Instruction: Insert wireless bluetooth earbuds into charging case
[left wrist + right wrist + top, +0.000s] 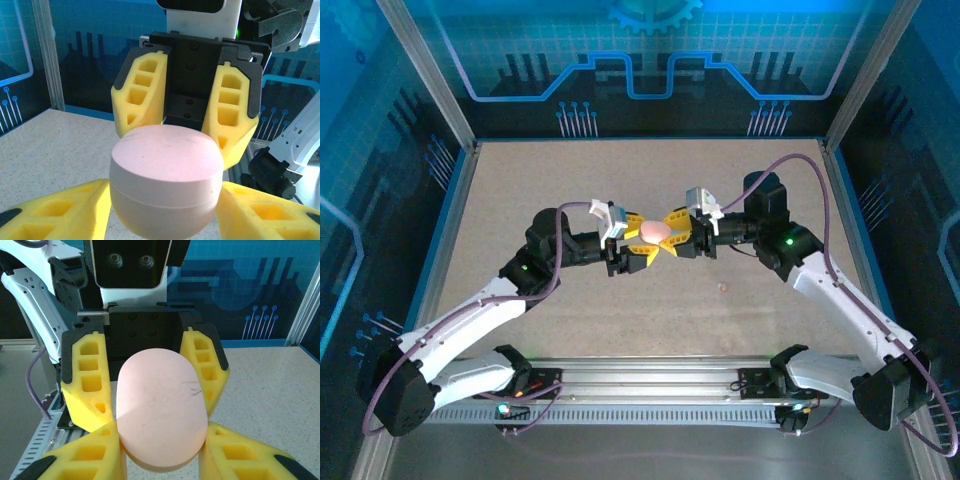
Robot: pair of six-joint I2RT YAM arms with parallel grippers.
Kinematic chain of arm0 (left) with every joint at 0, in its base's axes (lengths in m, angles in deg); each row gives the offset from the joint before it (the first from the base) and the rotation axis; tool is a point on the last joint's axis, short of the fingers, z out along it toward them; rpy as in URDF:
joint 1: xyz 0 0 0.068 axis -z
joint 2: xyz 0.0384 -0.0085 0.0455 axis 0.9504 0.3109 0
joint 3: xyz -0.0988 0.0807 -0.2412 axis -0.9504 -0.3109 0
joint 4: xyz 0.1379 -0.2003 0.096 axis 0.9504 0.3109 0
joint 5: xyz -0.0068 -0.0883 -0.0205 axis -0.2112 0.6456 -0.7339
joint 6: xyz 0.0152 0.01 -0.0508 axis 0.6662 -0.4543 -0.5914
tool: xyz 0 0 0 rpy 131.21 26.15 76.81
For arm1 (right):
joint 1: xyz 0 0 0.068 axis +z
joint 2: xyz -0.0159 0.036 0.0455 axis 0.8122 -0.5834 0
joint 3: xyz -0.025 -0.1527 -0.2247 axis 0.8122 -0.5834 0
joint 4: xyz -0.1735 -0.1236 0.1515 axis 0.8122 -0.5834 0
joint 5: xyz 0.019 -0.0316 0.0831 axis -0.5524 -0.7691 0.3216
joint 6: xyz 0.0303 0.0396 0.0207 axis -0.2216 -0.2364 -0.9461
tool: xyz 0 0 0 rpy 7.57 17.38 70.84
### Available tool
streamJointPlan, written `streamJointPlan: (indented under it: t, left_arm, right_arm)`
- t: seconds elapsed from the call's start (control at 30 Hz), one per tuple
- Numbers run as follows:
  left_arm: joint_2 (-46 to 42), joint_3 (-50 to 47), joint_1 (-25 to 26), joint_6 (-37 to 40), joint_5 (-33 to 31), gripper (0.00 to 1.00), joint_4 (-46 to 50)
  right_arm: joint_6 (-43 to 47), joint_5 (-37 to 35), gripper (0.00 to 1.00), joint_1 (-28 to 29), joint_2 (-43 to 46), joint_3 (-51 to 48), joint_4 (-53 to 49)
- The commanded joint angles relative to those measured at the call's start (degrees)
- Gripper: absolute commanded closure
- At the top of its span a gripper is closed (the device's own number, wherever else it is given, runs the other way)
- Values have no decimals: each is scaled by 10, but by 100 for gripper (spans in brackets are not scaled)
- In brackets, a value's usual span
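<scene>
1. Pink, smooth and oval, the case hangs in the air over the middle of the table, held between the two arms where they meet.
2. The left gripper is clenched on the case. In the left wrist view its yellow foam fingers press in from either side of the lower half.
3. The right gripper grasps the same case from the opposite end. In its own wrist view its fingers hug the rounded body, with the other arm's pair flanking the far side.
4. A thin seam runs around the case. The two halves sit flush along it, so the lid looks closed to me.
5. On the table, near the case and a little toward the right arm, lies a tiny pale speck. It is too small to be sure of, but I take it for an earbud. It is well apart from both grippers and nothing touches it.
6. As I judge it, the task is at an early stage. The case is picked up and shared between both arms, but it is not yet opened.
7. What is left, I reckon, is to part the lid, set the case down or steady it, fetch each earbud and seat it inside. With both grippers busy on the case, one must let go before any earbud can be picked.
</scene>
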Motion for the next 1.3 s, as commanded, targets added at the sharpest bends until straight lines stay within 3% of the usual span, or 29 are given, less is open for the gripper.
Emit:
streamJointPlan:
  t: [0.0,0.27,1.27]
  left_arm:
    - [2,21,1,-11,21,43,-23]
    - [-1,18,1,-14,19,37,-29]
    - [5,22,2,-11,14,43,-23]
  right_arm:
    - [17,0,65,-7,12,-2,-3]
    - [25,2,65,-7,11,-4,-5]
    - [37,5,66,0,0,-4,-16]
